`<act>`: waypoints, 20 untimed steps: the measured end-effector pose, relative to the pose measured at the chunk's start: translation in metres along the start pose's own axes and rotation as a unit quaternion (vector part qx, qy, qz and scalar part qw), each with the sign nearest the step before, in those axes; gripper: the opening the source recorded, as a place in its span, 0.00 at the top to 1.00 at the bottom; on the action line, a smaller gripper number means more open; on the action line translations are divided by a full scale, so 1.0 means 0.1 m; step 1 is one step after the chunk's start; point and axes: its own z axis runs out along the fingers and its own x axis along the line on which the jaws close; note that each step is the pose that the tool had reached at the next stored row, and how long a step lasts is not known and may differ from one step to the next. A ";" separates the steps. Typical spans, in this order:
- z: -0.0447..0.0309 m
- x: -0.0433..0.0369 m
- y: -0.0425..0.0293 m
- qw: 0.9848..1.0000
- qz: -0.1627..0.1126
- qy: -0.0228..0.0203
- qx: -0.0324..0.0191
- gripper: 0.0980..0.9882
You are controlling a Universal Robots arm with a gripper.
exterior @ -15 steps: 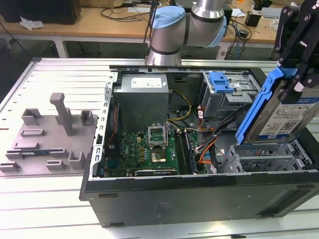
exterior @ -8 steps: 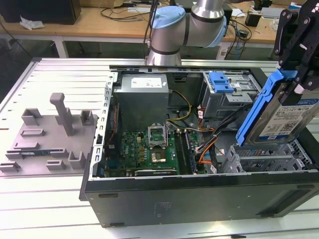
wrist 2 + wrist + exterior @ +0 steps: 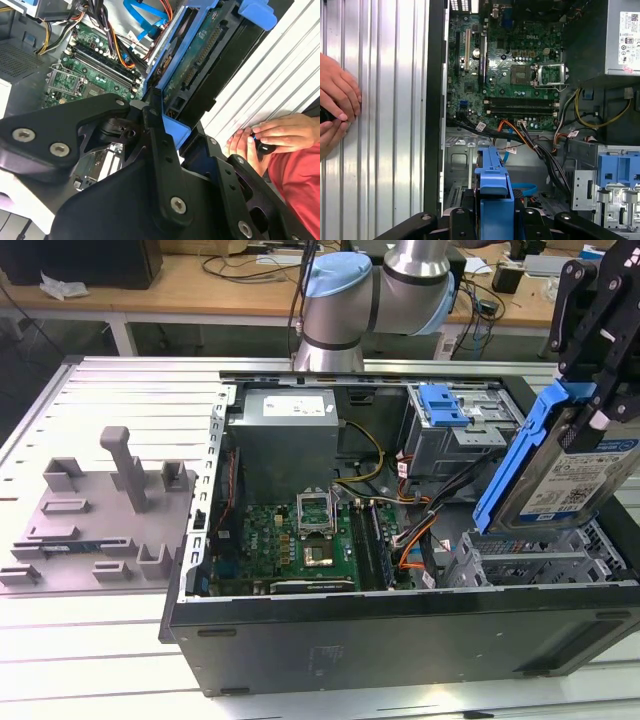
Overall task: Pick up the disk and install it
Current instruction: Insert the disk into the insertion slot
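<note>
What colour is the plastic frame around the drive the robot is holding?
Bright blue. The carrier shows best in the exterior view, framing the silver disk.

- One open computer case [image 3: 400, 645].
- Inside the case: one motherboard [image 3: 305, 540], one grey power supply [image 3: 285, 430] and one blue latch [image 3: 443, 403].
- One disk [image 3: 572, 475], up over the case's drive-cage end.
- One grey fixture block [image 3: 100, 505], beside the case on the exterior view's left.
- Two hands [image 3: 337, 95], a person's, just outside the case wall.
- One robot arm [image 3: 365, 290], beyond the case.

Silver-grey arm [image 3: 335, 340] with pale blue joint caps [image 3: 335, 280], black fingers [image 3: 162, 150] studded with silver screws [image 3: 178, 204].
</note>
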 end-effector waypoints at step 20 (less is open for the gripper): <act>0.093 0.024 -0.015 1.000 0.013 0.000 0.000 0.70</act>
